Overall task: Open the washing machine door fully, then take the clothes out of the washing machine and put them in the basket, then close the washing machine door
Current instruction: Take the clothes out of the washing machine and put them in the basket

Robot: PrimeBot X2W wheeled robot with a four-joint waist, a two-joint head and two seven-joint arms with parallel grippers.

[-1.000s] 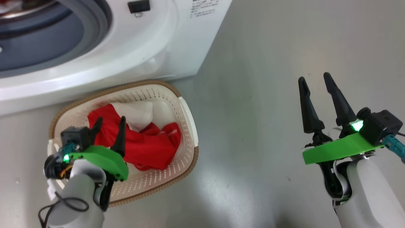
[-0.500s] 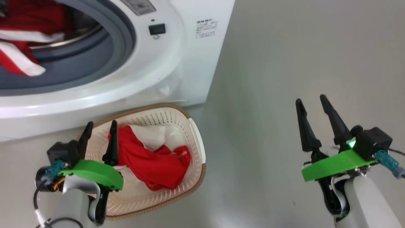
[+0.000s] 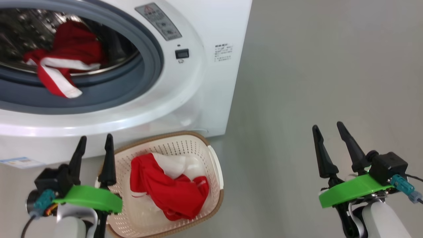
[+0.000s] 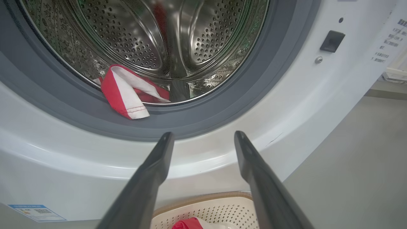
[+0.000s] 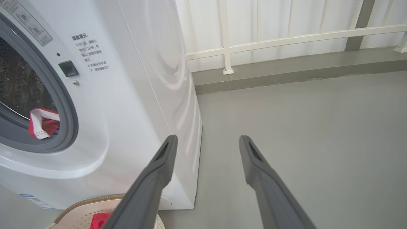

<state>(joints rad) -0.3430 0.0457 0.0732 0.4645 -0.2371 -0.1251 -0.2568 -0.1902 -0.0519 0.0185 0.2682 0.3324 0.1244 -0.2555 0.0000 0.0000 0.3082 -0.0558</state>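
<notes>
Red-and-white garment lies low in the drum, at 10 o'clock in the head view. One striped corner droops over the grey gasket, probably the easiest edge to pinch. The washing machine has its mouth uncovered.

Second red garment is heaped in the basket at 6 o'clock. The basket sits on the floor, just beside the washer's foot and under the mouth. That placement likely keeps each carry short.

Left gripper is at 8 o'clock, near the basket's left rim, fingers spread wide with nothing between them. Its wrist view faces the drooping corner, so I judge it is lining up the next pick.

Right gripper is at 4 o'clock over bare floor, well apart from the washer, equally wide and empty. It seems parked out of the way.

One garment is out, one is left, and the door is yet to be closed.
</notes>
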